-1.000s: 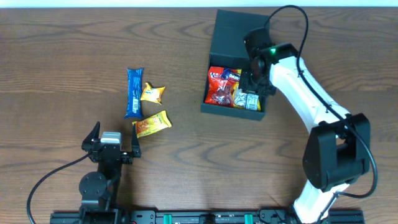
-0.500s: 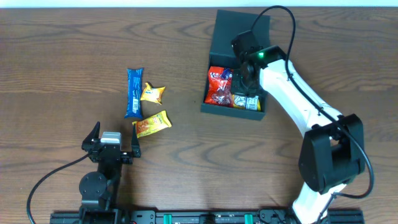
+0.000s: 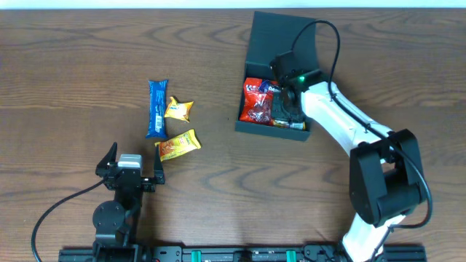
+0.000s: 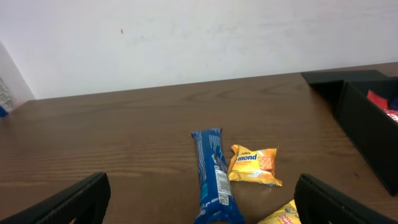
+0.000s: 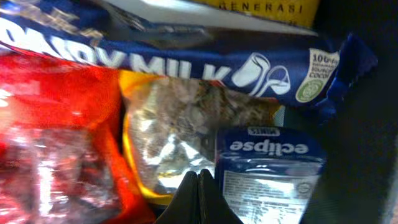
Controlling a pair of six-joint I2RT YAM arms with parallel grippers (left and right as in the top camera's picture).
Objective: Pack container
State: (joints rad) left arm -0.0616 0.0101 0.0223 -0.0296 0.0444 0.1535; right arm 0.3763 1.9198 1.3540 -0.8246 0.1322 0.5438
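Right gripper [image 5: 199, 185], clenched on nothing, has shifted inward over packed snacks [image 3: 255, 102] inside the container [image 3: 266, 128], apparently tamping them; blue bar [image 3: 156, 108] and two yellow packets [image 3: 178, 109] [image 3: 179, 145] remain outside.

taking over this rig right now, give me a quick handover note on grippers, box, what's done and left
Left gripper: open, empty, parked at the table's near edge.
Right gripper: shut, holding nothing, down inside the box.
Box: far right, lid open; red packet and mint pack already inside.
Left: long blue bar, small yellow packet and orange-yellow packet lie outside; then the lid.
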